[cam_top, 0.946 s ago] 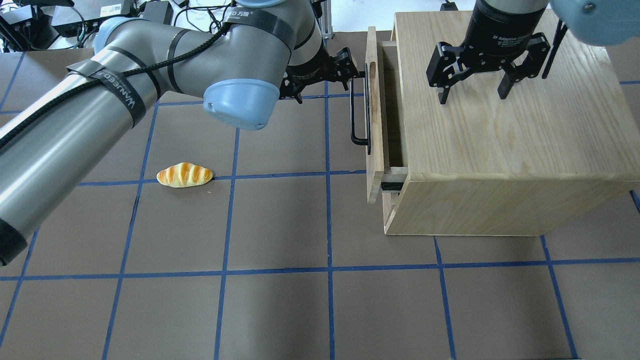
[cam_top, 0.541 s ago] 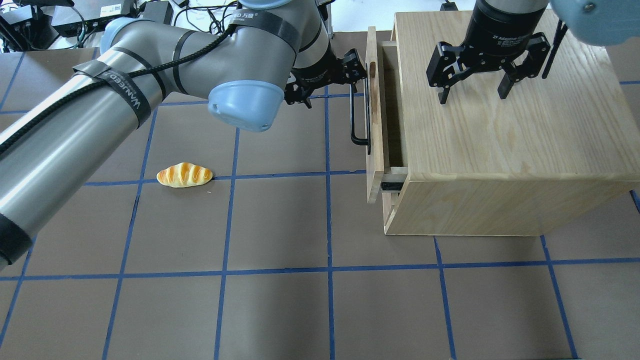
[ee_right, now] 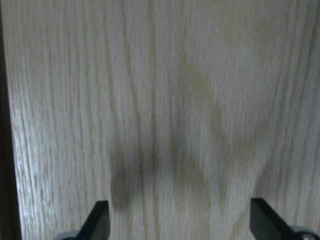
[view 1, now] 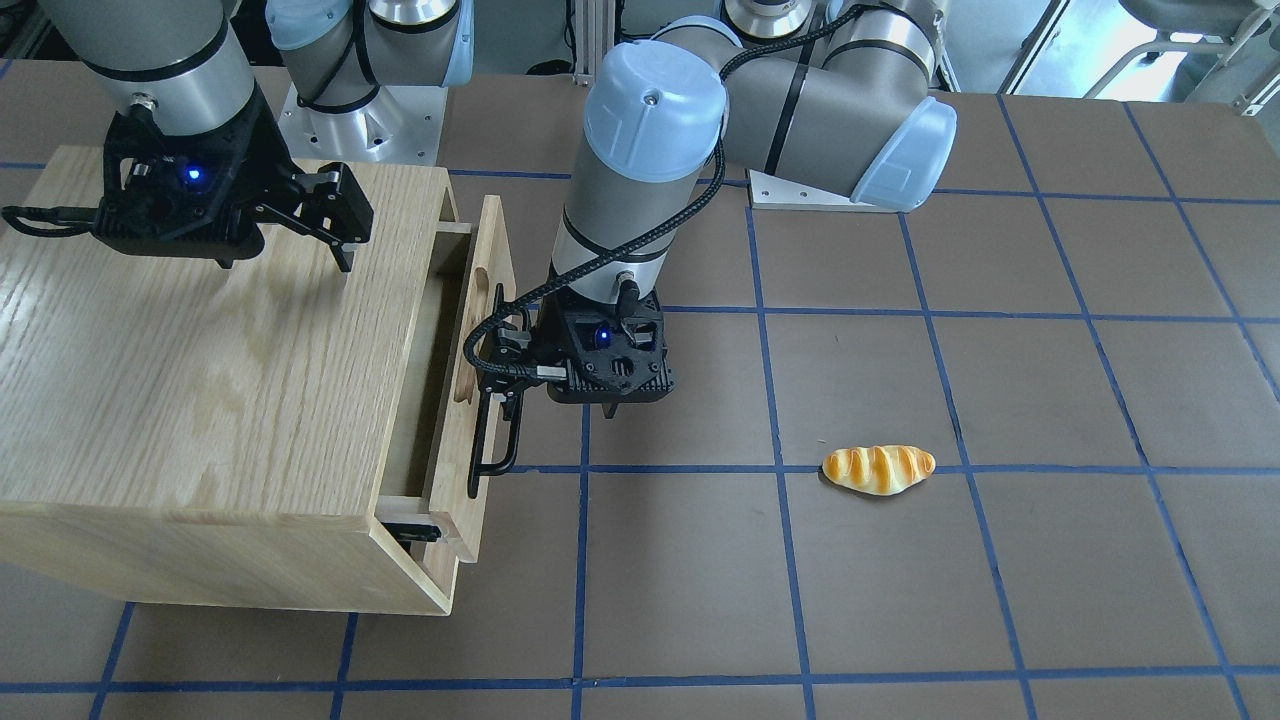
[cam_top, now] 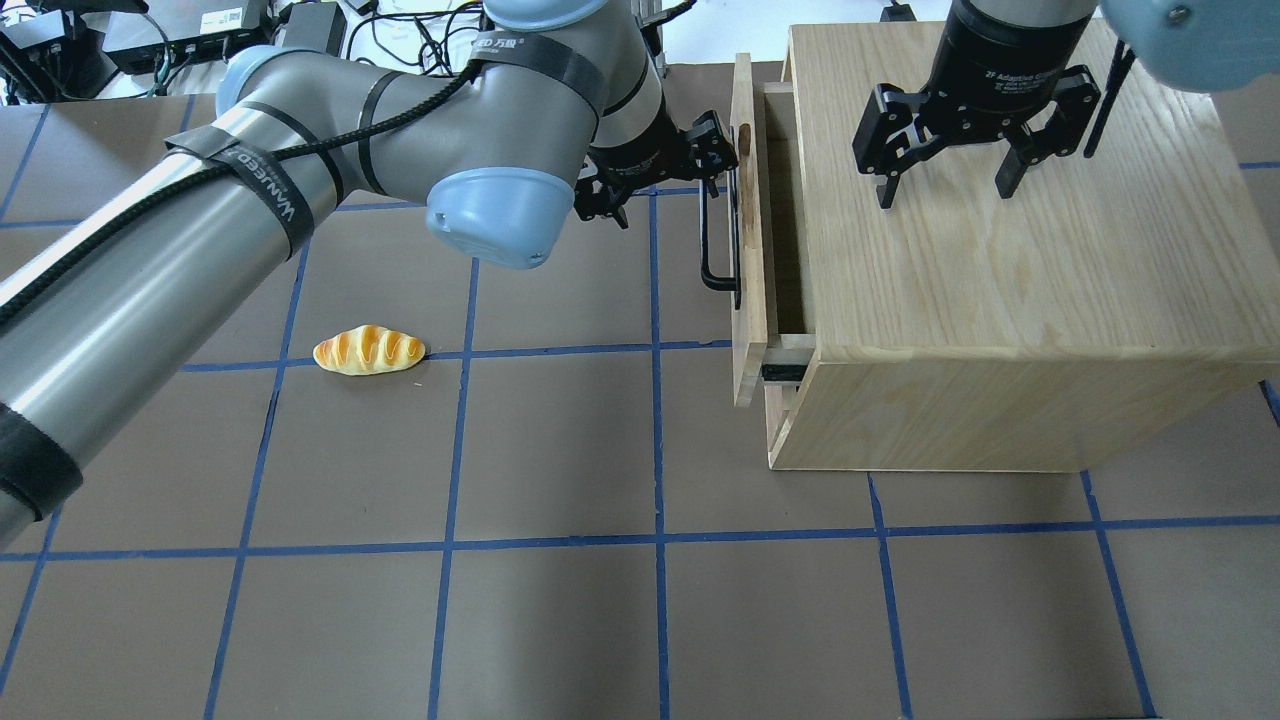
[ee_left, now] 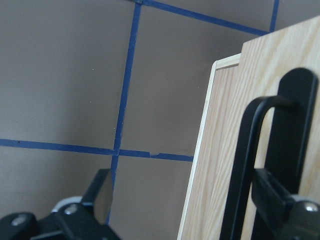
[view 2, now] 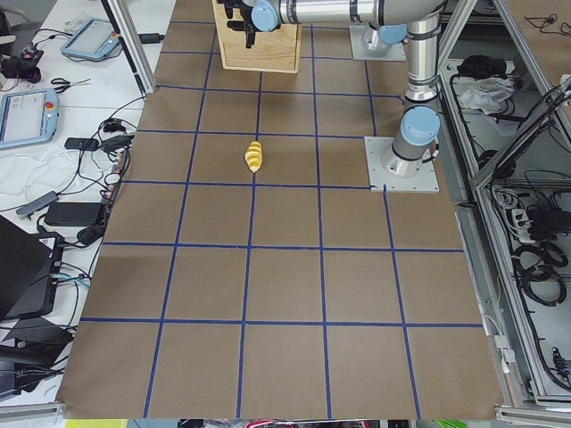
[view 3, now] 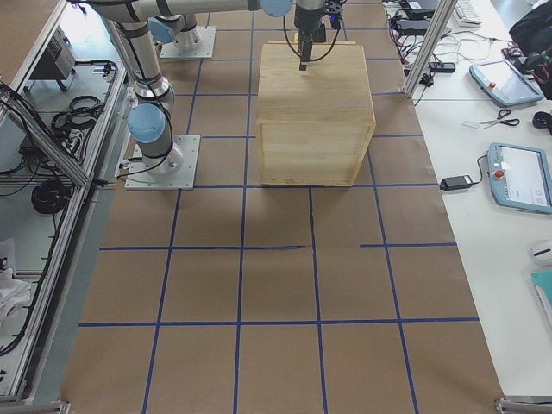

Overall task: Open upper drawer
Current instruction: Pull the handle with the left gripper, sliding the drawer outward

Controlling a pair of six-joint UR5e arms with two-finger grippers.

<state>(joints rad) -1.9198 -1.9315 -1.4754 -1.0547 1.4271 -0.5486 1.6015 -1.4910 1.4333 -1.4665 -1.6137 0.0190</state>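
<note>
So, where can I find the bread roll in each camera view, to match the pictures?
Front-facing: bread roll right of centre, lower half.
Overhead: bread roll left of centre.
Exterior left: bread roll upper part, left of centre.
Exterior right: not visible.
Left wrist: not in it.
Right wrist: not in it.
Shared landmark: the oak cabinet, in all four exterior views.

A black strap (cam_top: 283, 205) around the left arm (cam_top: 140, 270) reads "REALMAN" in white. A second strap (cam_top: 520, 48) nearer its wrist shows "ED" and Chinese characters too small to read. The black collar (cam_top: 1000, 72) above the right tool (cam_top: 945, 195) bears "2F Adaptive", the rest hidden.
</note>
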